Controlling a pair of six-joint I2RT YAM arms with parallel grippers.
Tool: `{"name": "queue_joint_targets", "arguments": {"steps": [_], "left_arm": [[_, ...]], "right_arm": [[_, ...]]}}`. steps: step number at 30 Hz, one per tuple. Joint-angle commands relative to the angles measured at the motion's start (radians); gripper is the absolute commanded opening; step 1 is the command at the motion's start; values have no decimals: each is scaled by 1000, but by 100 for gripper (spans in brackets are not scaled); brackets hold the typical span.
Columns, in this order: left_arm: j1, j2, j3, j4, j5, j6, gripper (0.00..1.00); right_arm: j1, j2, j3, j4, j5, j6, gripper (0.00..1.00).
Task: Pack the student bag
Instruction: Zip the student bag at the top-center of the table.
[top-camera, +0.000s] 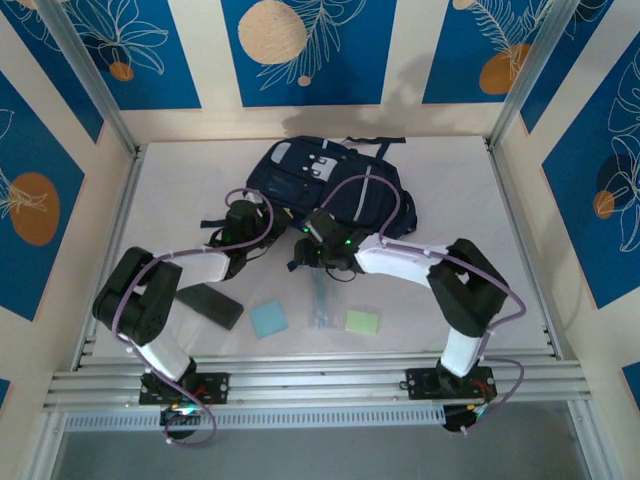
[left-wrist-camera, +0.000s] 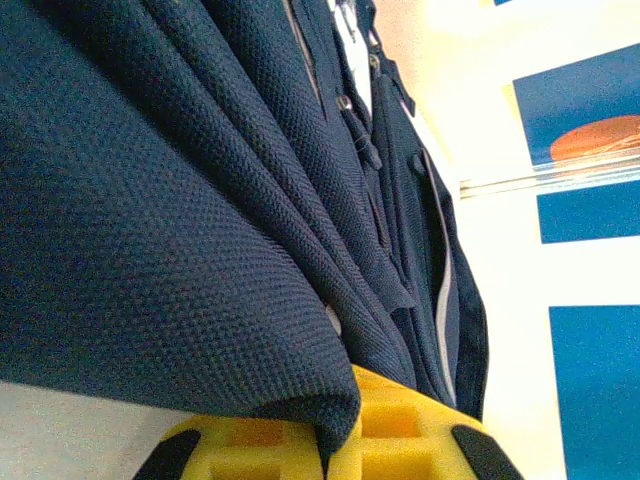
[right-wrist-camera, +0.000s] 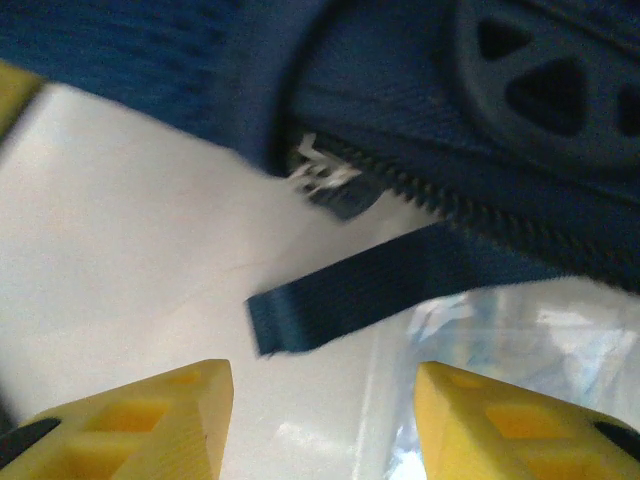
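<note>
Left gripper (left-wrist-camera: 335, 448) clenched on fold of student bag (left-wrist-camera: 200, 200) – navy fabric pinched between jaws. Right gripper (right-wrist-camera: 322, 400) jaws apart, nothing held. Zip-pull strap (right-wrist-camera: 345, 300) just ahead of it, clear packet (right-wrist-camera: 500, 330) beside its right finger. Bag lies far-centre on table (top-camera: 180, 180). Risk – closing here nips packet, not strap. Hard zip tug could slip fold out of left pinch.

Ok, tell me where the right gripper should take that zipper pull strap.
Probably the navy strap's loose end, approached low from the near side: it lies flat on the table, pointing away from the student bag's zipper toward the open right gripper.
</note>
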Motion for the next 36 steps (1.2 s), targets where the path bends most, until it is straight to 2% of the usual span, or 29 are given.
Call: {"name": "queue_joint_targets", "arguments": {"steps": [1,5,9,10,16,21,27,36], "left_arm": [[-26,-65,24,74,32,-14,0],[-36,-75,11,74,26,-19,0],[-39,-78,-3,74,23,-28,0],[-38,-80,-9,78,20,-30,0],[-37,-84,-23,66,-1,-19,0],[-19,-54,-10,80,0,-10,0],[16,-14,15,85,9,28,0],[53,40,72,66,47,82,0]], "right_arm": [[17,39,72,23,214,18,51],[20,81,98,55,314,12,51],[20,117,132,81,354,10,51],[20,123,137,92,354,9,47],[18,106,111,153,295,-28,0],[-2,52,56,110,193,-36,0],[-52,3,1,-53,-101,-44,0],[-131,-16,-20,-295,-317,-81,0]]}}
